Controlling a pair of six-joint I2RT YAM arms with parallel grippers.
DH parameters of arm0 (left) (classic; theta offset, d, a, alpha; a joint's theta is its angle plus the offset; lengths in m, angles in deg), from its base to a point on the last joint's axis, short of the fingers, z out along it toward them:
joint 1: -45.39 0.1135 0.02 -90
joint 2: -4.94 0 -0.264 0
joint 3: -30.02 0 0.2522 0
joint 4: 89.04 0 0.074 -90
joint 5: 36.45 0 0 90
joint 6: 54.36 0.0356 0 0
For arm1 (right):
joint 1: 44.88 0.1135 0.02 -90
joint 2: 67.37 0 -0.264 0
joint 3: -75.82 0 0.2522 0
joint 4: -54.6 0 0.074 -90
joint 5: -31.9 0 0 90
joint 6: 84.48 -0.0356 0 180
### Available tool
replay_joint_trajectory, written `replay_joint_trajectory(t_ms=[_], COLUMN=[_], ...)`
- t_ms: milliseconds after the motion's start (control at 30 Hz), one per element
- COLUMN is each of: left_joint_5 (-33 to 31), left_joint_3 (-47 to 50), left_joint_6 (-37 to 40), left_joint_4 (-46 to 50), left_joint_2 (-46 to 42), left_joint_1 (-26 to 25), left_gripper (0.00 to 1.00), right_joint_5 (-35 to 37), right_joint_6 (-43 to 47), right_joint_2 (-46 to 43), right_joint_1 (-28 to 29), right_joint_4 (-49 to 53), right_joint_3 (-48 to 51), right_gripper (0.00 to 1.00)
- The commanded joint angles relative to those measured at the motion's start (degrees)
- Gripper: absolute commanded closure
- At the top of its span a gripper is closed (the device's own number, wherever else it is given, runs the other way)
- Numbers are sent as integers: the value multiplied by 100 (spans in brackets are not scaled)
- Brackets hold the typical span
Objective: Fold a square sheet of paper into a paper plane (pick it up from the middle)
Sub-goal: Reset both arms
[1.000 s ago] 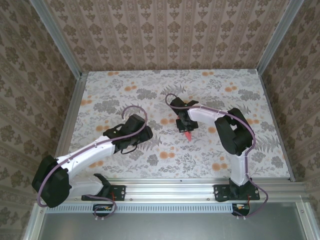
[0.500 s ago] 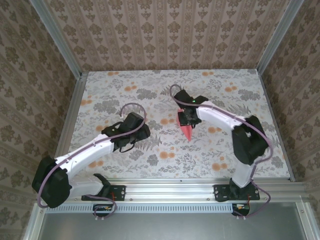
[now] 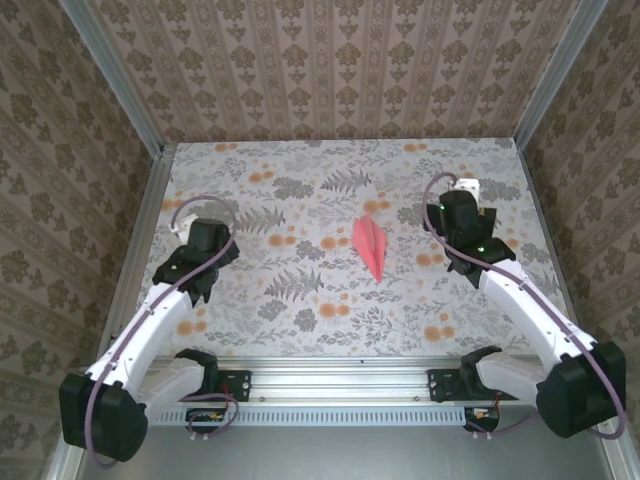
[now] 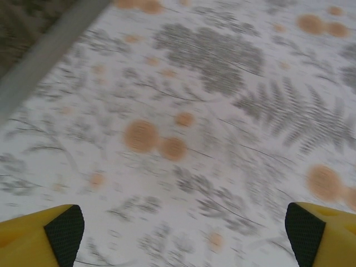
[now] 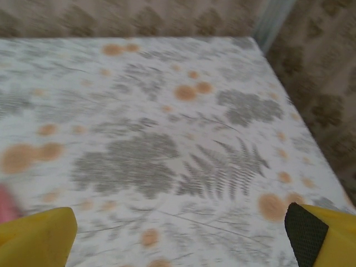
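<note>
Left gripper (image 4: 183, 233) stands spread wide, its yellow fingers (image 4: 33, 239) at the view's two lower corners with nothing but printed table (image 4: 183, 139) between them; right gripper (image 5: 178, 233) is equally splayed and empty. Outward from there, the paper plane (image 3: 372, 245) lies flat near the table's middle, long axis running 12 to 6 o'clock, left gripper at its 9, right at its 3 (both well apart from it). The fold looks finished, so standing clear likely keeps it undisturbed
</note>
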Motion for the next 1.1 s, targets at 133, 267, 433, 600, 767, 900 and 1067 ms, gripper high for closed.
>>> replay_joint_trajectory(t_ms=[133,267,433,600,767,900,1067], left_joint_5=[-679,-179,750,1173,1695,2108,2266], left_joint_3=[940,1810,2234,2123,1677,1709,1623], left_joint_6=[2214,2986,3062,3329,3585,3763,3772], left_joint_4=[-2109,-4001,-5418,-6387,-6582,-7468,-7449], left_joint_2=[51,250,739,1464,2167,2969,3139], left_joint_1=[474,692,1210,1414,1478,1469,1506], left_gripper=[0,0,0,0,0,1,0], right_joint_5=[-496,-1368,-1981,-2705,-2675,-2579,-2449], right_joint_6=[372,551,512,769,807,809,787], right_joint_2=[933,1463,2055,2231,2474,2444,2454], right_joint_1=[-928,-1066,-1216,-1220,-1189,-1163,-1153], right_joint_4=[-2519,-4111,-4715,-6044,-7008,-6664,-6706], right_joint_3=[1182,1648,1482,2140,2506,2361,2371], right_gripper=[1,1,0,0,0,0,0])
